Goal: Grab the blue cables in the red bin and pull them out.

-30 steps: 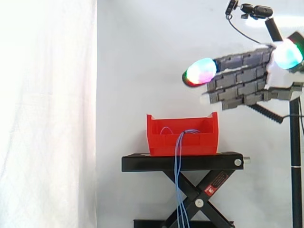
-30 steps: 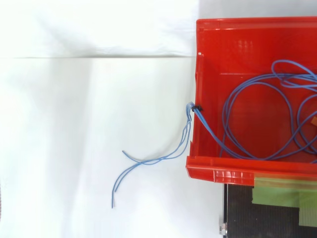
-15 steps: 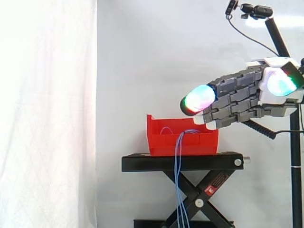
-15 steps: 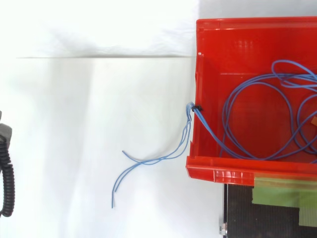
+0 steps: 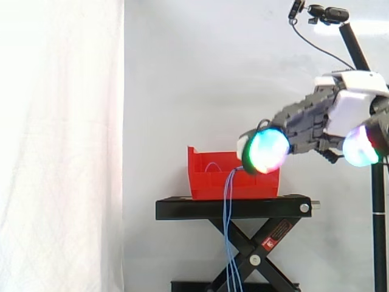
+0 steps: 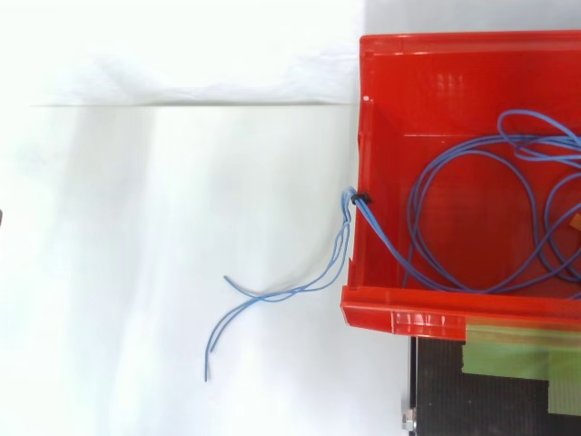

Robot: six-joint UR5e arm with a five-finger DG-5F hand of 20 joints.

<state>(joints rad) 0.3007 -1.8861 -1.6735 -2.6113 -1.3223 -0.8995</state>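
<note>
The red bin (image 5: 209,181) stands on a black scissor stand (image 5: 231,208). Thin blue cables (image 5: 228,231) lie looped inside the bin (image 6: 454,82), and a bundle of them (image 6: 272,296) hangs over its wall down past the stand. My hand (image 5: 307,121) reaches in from the right, tilted downward, with its fingers stretched out straight and holding nothing. One glowing fingertip (image 5: 265,151) shows in front of the bin's upper right corner, just right of where the cables cross the rim. The thumb pad (image 5: 361,146) hangs back at the right.
A white curtain hangs behind and to the left. A black camera pole (image 5: 378,213) stands at the right edge. Green tape (image 6: 517,350) lies on the stand top (image 6: 436,391) beside the bin.
My hand has dropped and tipped down from above right of the bin to the level of its rim. The cables and bin have not moved.
</note>
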